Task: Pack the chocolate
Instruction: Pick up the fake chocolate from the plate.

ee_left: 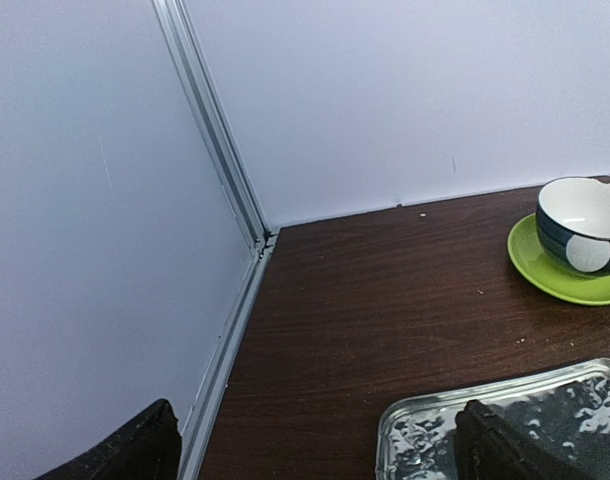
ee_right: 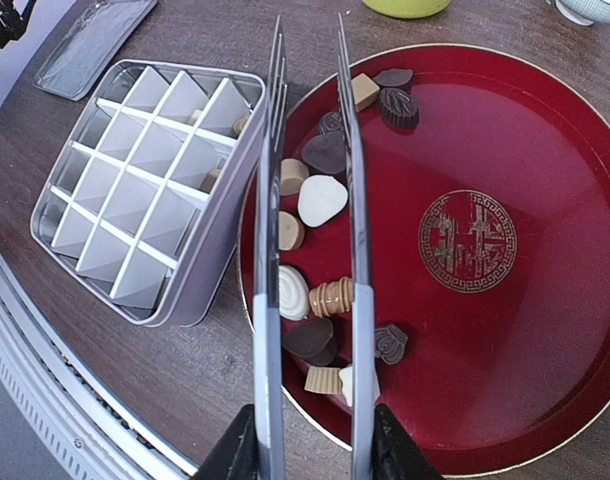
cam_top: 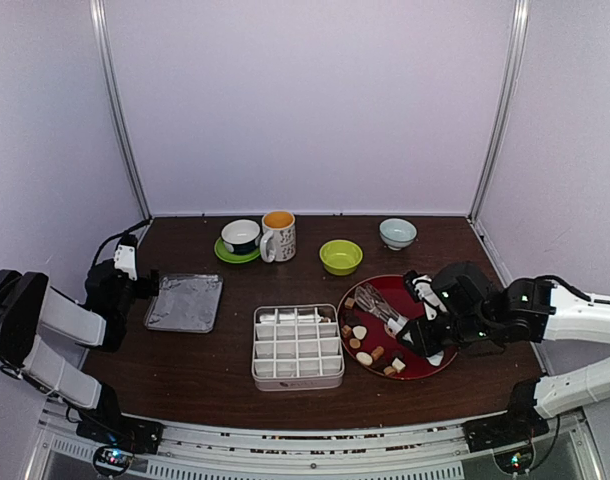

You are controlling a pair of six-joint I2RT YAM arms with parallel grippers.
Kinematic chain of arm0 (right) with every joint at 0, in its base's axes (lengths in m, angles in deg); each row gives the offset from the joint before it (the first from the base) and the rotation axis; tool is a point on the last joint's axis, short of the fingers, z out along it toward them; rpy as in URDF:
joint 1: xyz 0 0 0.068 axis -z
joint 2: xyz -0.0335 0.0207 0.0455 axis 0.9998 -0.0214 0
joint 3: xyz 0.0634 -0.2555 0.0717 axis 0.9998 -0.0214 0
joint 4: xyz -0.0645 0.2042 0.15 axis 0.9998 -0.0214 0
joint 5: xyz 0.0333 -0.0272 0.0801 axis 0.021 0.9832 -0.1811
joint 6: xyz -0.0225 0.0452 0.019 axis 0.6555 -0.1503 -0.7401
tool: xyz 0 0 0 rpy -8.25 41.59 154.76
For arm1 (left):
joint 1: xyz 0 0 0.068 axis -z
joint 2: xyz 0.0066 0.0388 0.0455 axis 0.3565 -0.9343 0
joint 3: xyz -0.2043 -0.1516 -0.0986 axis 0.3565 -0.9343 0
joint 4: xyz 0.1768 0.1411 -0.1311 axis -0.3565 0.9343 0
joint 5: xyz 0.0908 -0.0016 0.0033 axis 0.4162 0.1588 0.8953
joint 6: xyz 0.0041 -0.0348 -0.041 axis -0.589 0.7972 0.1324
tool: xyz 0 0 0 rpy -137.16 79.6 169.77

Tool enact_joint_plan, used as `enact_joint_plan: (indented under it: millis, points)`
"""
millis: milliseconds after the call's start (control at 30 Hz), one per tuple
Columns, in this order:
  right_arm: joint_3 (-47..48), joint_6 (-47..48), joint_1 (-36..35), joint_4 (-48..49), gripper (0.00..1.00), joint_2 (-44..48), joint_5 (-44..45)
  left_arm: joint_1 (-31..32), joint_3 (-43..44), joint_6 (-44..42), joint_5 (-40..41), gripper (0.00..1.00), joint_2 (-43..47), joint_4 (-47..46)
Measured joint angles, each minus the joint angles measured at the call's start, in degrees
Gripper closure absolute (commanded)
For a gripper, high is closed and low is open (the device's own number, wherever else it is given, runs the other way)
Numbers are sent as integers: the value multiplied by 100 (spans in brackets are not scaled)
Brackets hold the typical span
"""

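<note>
Tongs (ee_right: pixel 269 300) jut forward from the right claw (ee_right: pixel 313 452), clamped between its fingers. A red plate (ee_right: pixel 545 330) lies beneath it. A divided tin (ee_right: pixel 200 290) sits just left of the tongs, beside the plate. A foil lid (cam_top: pixel 184 302) lies farther left. Far ahead stand a green bowl (cam_top: pixel 341 257), a pale bowl (cam_top: pixel 397 233), a mug (cam_top: pixel 278 236) and a cup (cam_top: pixel 241 235) on a saucer (cam_top: pixel 225 253).
</note>
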Motion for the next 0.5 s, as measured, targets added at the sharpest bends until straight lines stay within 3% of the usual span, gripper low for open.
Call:
enact_joint_plan:
  millis: [500]
  points:
    - [-26, -297, 0, -638, 66, 136, -142, 0, 0, 0, 0, 2, 0, 2]
